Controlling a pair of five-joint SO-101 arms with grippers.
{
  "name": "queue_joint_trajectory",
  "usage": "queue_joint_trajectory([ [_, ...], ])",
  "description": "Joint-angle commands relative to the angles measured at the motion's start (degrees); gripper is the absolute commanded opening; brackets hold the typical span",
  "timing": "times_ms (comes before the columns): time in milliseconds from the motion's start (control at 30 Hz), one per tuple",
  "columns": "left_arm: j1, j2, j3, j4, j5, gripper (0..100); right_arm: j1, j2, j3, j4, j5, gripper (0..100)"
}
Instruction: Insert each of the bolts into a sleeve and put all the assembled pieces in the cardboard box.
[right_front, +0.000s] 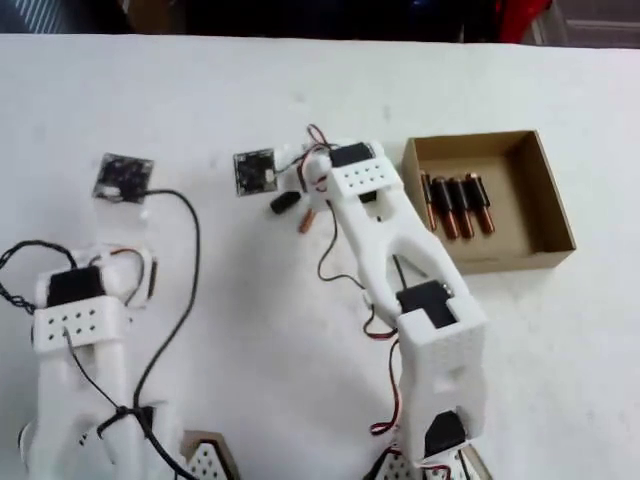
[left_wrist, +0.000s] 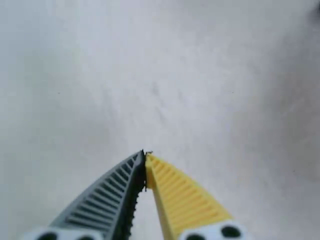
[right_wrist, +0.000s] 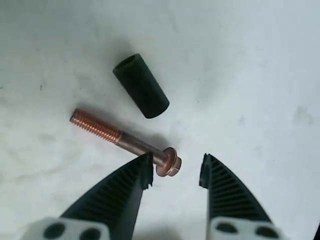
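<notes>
Your right gripper (right_wrist: 175, 170), fingers spread, hangs by the copper threaded bolt (right_wrist: 125, 139); pinch it, then aim for the black cylindrical sleeve (right_wrist: 141, 86). On your left gripper (left_wrist: 145, 157) the fingers are pressed together.

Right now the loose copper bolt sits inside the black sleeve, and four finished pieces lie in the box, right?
No: the right wrist view shows the bolt lying beside the sleeve, apart from it. Four finished pieces do lie in the box.
</notes>
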Motion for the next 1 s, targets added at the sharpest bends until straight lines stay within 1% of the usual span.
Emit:
queue_joint_trajectory([
  [0, -3.1, -2.2, -0.4, -1.4, 0.4, 2, 0.0, -0.8, -3.2, -1.4, 2.8, 14.9],
  [367, -4.2, -2.2, -0.3, -1.4, 0.4, 2, -1.6, -0.7, -2.8, -1.4, 11.6, 14.9],
  [433, -5.2, -2.2, -0.3, -1.4, 0.4, 2, -2.1, -0.7, -2.8, -1.4, 13.1, 14.9],
  [500, -6.4, -2.2, -0.3, -1.5, 0.4, 2, -2.4, -0.6, -2.8, -1.4, 13.5, 14.9],
  [700, -6.4, -2.0, -0.2, -1.9, 0.4, 2, -4.7, -0.7, -2.7, -1.3, 13.3, 14.9],
  [833, -6.4, -2.0, -0.2, -1.9, 0.4, 2, -7.2, -0.7, -0.1, -1.4, 13.5, 14.9],
  [967, -6.4, -2.0, -0.2, -1.9, 0.4, 2, -7.3, -0.6, 0.4, -1.4, 13.2, 14.9],
])
